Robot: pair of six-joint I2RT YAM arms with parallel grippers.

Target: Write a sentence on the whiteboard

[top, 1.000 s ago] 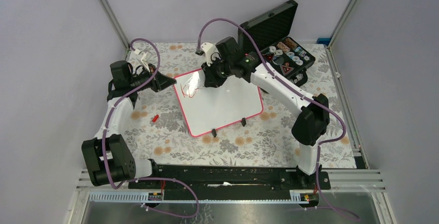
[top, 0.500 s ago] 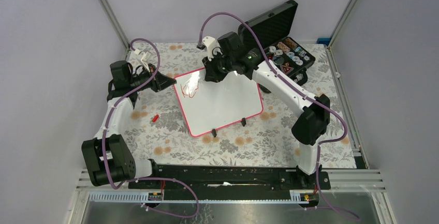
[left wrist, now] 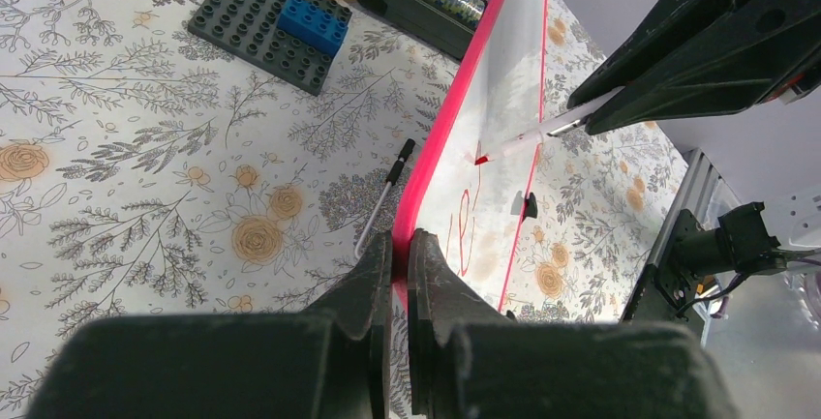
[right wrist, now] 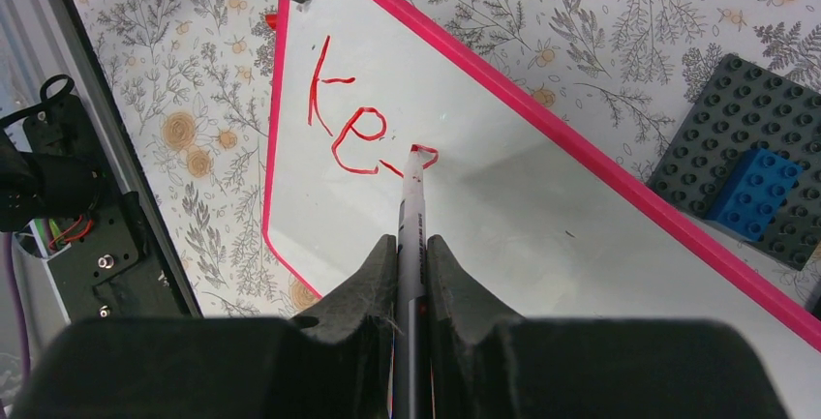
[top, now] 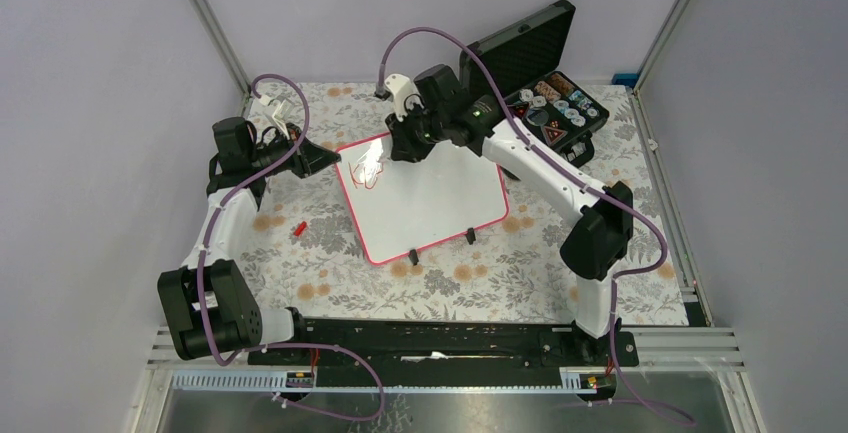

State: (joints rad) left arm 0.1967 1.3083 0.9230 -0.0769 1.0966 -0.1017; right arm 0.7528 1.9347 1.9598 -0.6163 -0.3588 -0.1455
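Observation:
The whiteboard, white with a pink frame, lies tilted on the floral table. My left gripper is shut on its left frame edge; in the left wrist view the jaws pinch the pink rim. My right gripper is shut on a marker, and the marker's red tip touches the board. Of the sentence, red letters "Ke" and a small fresh loop at the tip show near the board's far left corner.
An open black case with tape rolls stands at the back right. A dark Lego plate with a blue brick lies beyond the board's far edge. A thin pen lies beside the frame. A small red cap rests left of the board.
My right gripper has shifted slightly with the marker, and the red writing has grown by a stroke. The left gripper and the board have stayed put.

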